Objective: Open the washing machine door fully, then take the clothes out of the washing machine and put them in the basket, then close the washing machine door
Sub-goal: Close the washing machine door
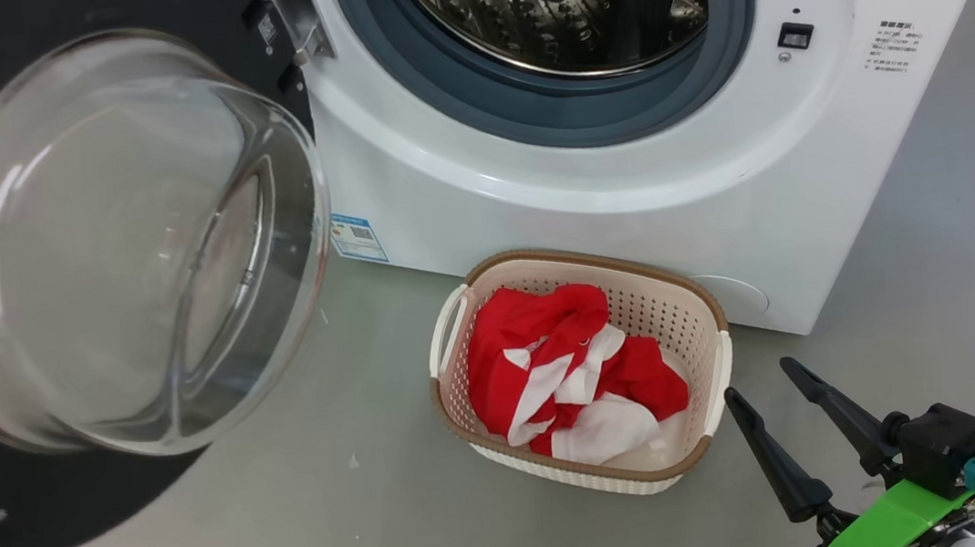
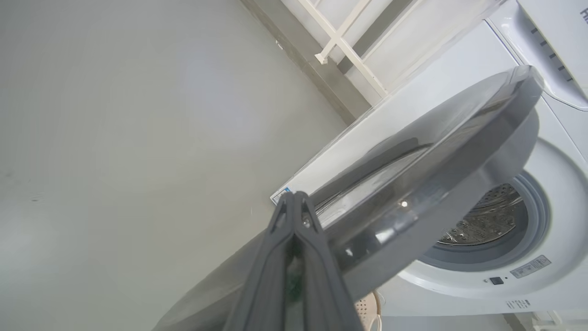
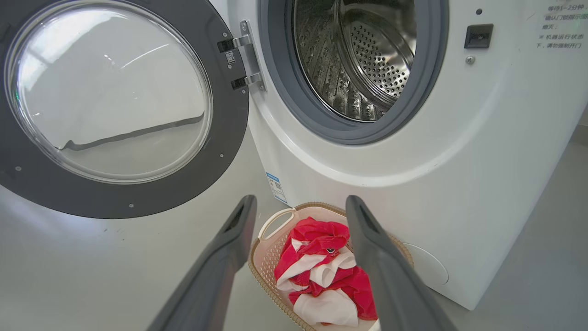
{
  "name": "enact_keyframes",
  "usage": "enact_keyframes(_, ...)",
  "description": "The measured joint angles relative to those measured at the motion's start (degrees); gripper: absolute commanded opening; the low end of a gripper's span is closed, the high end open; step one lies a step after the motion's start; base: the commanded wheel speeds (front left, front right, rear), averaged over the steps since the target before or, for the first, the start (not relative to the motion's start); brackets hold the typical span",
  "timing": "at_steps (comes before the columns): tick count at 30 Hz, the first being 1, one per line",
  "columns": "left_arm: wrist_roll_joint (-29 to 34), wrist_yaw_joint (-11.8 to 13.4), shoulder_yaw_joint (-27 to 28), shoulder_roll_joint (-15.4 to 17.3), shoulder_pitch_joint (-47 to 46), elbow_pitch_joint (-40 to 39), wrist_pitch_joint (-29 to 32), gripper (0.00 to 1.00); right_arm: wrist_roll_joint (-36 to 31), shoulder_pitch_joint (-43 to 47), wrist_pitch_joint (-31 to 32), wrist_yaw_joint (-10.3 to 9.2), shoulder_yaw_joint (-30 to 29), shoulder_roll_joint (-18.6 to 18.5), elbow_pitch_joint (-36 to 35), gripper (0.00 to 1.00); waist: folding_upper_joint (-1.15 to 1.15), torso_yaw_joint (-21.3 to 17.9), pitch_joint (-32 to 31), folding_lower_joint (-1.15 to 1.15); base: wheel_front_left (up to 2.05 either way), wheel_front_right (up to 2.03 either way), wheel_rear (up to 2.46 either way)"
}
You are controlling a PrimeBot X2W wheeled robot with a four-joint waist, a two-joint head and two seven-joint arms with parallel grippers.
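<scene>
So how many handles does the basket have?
2. One handle on the basket's left side, the other on its right side, by the right tool.

Bright, even light falling from above. Glare streaking across washing machine door (image 1: 118,251) glass; soft shadow lying on floor (image 1: 342,529) beneath door. Wide-angle distortion bending lines around door in wrist views.

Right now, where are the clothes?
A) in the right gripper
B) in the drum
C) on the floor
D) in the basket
D: the red and white clothes lie bundled in the basket, and what shows of the drum is bare metal.
</scene>
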Motion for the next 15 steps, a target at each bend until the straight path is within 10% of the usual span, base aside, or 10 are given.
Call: enact_keyframes(15,-13.71,-0.08,-9.36,-0.66,11.02,-21.34,11.45,0.00,0.00,0.07,0.00,0.00,-0.59,0.59,0.03,1.00,0.00,-1.50,-1.52,0.00,0.00,0.00,0.00)
